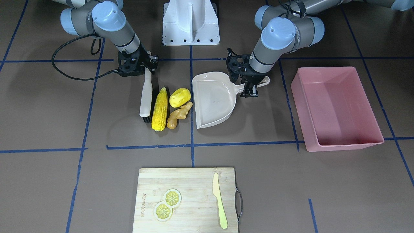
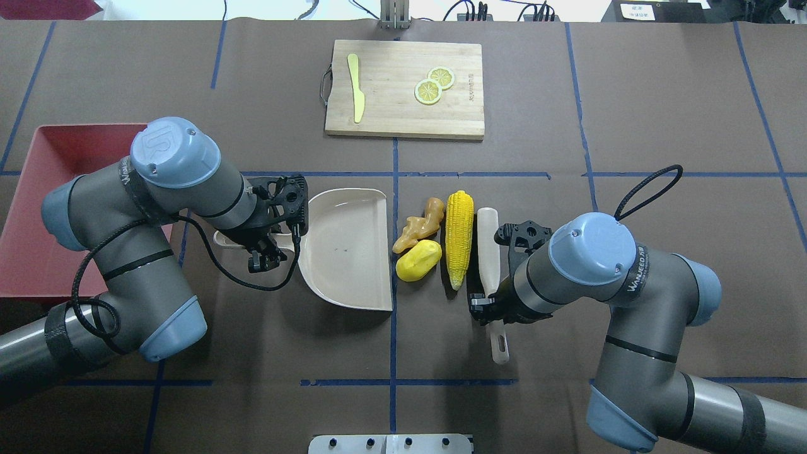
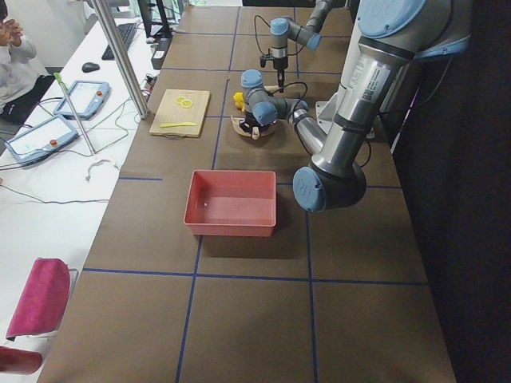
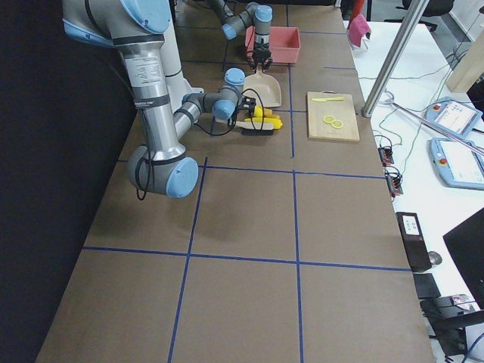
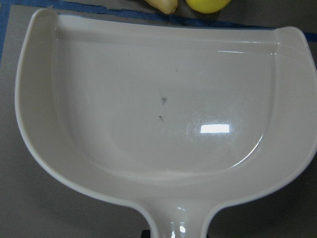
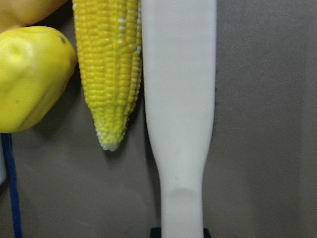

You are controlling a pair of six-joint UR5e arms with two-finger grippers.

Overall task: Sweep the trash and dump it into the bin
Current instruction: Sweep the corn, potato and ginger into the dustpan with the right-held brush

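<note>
My left gripper is clamped on the handle of the beige plastic dustpan. My right gripper is closed around the cream-handled brush with black bristles. On the far side of the table from me, one bamboo cutting board carries two flat lemon slices and one pale yellow-green knife, well clear of both arms. The surface is a brown table covering gridded with blue tape. White side benches hold tablets.

I count three pieces of trash between the brush and the pan mouth:
- a long yellow corn cob, right against the brush
- a rounded yellow lump
- a knobbly tan ginger root

One large pink rectangular tub sits to the left of the dustpan, apart.
</note>
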